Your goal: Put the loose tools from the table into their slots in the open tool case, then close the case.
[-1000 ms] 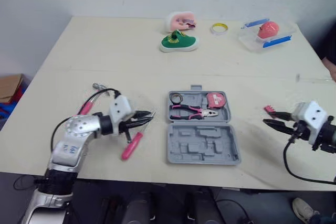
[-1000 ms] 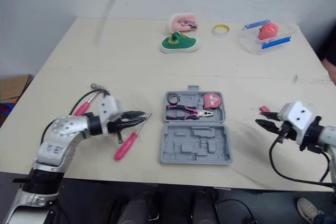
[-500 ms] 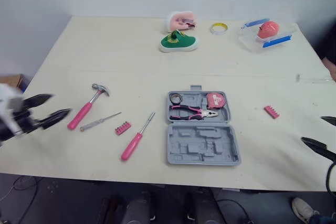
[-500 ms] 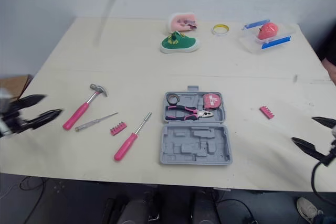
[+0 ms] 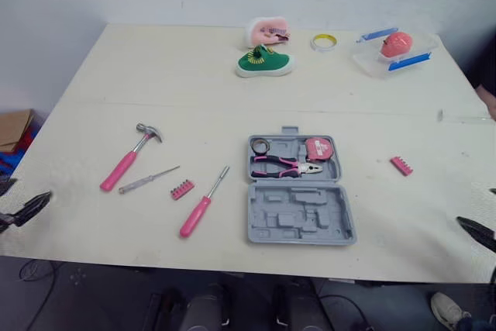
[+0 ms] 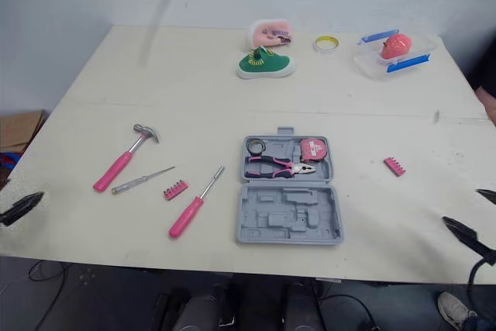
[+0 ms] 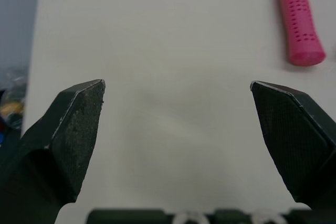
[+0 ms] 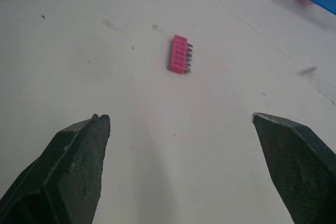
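Jaws gaping wide on both sides and holding nothing: left gripper hangs off the table's 8 o'clock edge, right gripper at 4 o'clock, both well apart from every tool. By my read the loading hasn't begun, because 5 loose pieces wait on the pale cream table.

Nearest, the grey moulded-plastic tool case lies open at centre. Its near half is all empty recesses, and its far half seats pink-handled steel pliers and a round pink tape measure.

At the case's 9 o'clock sits a pink-handled screwdriver with a slim steel shaft. Beyond it come a ridged pink bit strip, a thin pencil-like tester driver and, out at 10 o'clock, a pink-gripped hammer with a bright metal head. At 3 o'clock lies a second pink bit strip, steel tips showing. Closing the lid comes last.

Way back at 12 o'clock are a soft green shoe, a yellow tape roll and a clear plastic box.
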